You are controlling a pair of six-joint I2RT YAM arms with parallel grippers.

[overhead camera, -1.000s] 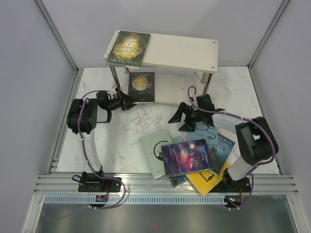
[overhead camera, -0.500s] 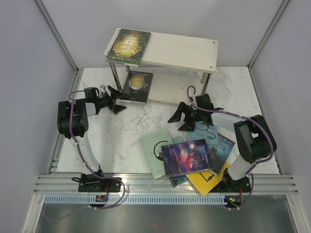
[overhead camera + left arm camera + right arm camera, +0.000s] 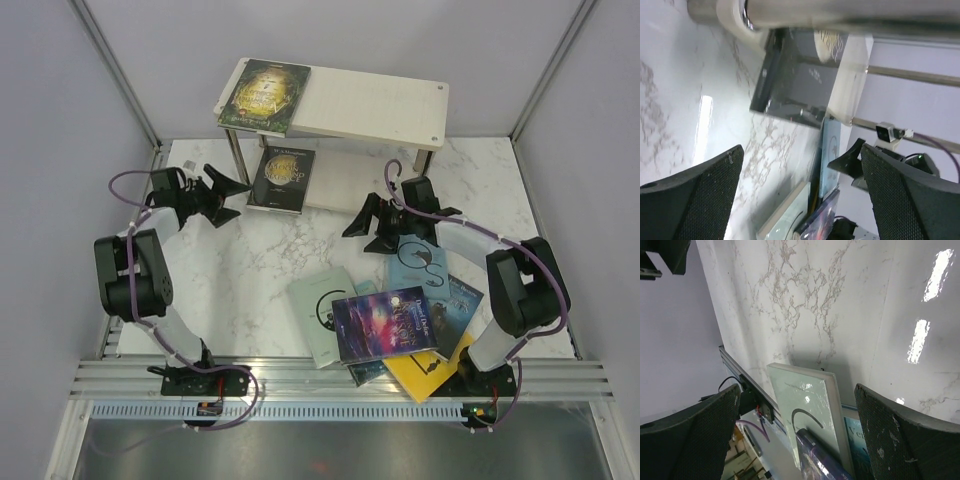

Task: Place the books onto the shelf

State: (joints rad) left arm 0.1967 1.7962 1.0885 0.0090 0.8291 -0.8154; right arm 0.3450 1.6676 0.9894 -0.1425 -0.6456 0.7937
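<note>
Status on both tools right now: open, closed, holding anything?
Left tool: open, holding nothing.
Right tool: open, holding nothing.

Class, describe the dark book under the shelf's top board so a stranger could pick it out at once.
Find the pale wooden shelf at the back of the marble table. Under the left end of its top board lies a black book with gold lettering. The green-gold book lies above on the board; the others are piled at the front.
</note>
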